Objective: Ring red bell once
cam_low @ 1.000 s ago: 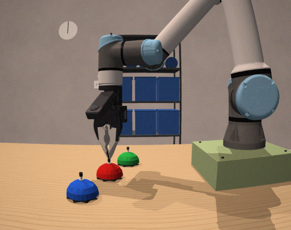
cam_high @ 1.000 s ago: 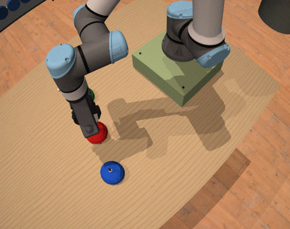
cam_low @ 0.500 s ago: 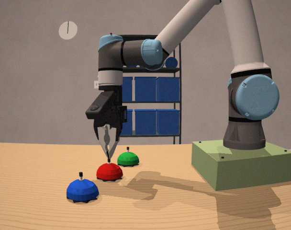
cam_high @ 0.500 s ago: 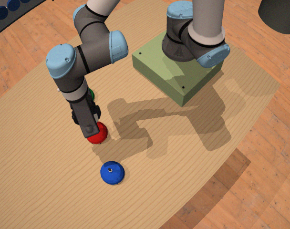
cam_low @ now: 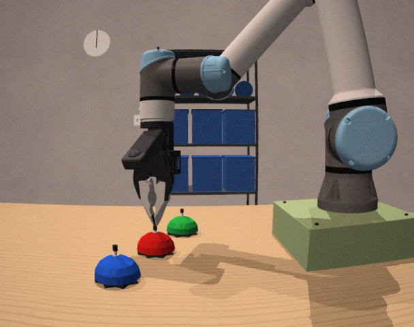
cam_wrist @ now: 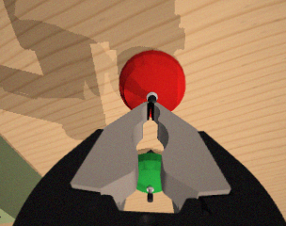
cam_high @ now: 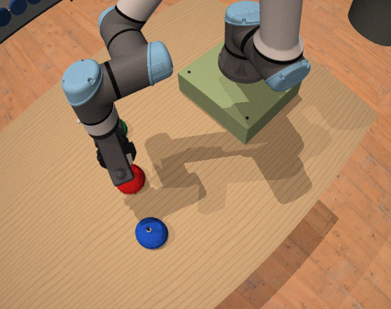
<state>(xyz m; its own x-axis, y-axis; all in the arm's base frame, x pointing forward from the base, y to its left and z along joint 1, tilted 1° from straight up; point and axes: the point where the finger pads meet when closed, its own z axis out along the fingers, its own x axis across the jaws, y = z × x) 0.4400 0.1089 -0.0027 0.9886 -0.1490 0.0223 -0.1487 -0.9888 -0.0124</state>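
Note:
The red bell (cam_low: 155,243) sits on the wooden table between the blue bell (cam_low: 117,270) and the green bell (cam_low: 182,225). My gripper (cam_low: 154,223) is shut and points straight down, with its tips right on top of the red bell's button. In that side view the button looks pushed low into the dome. In the wrist view the closed fingertips (cam_wrist: 151,104) meet over the button at the red bell's (cam_wrist: 152,80) top, and the green bell (cam_wrist: 149,173) shows behind the fingers. From above, the gripper body (cam_high: 118,159) covers part of the red bell (cam_high: 133,180).
The blue bell (cam_high: 151,232) lies near the table's front, its button standing up. The green bell (cam_high: 123,126) is mostly hidden behind the wrist. The arm's green base block (cam_high: 237,96) stands at the right. A shelf with blue bins (cam_low: 214,144) stands behind the table.

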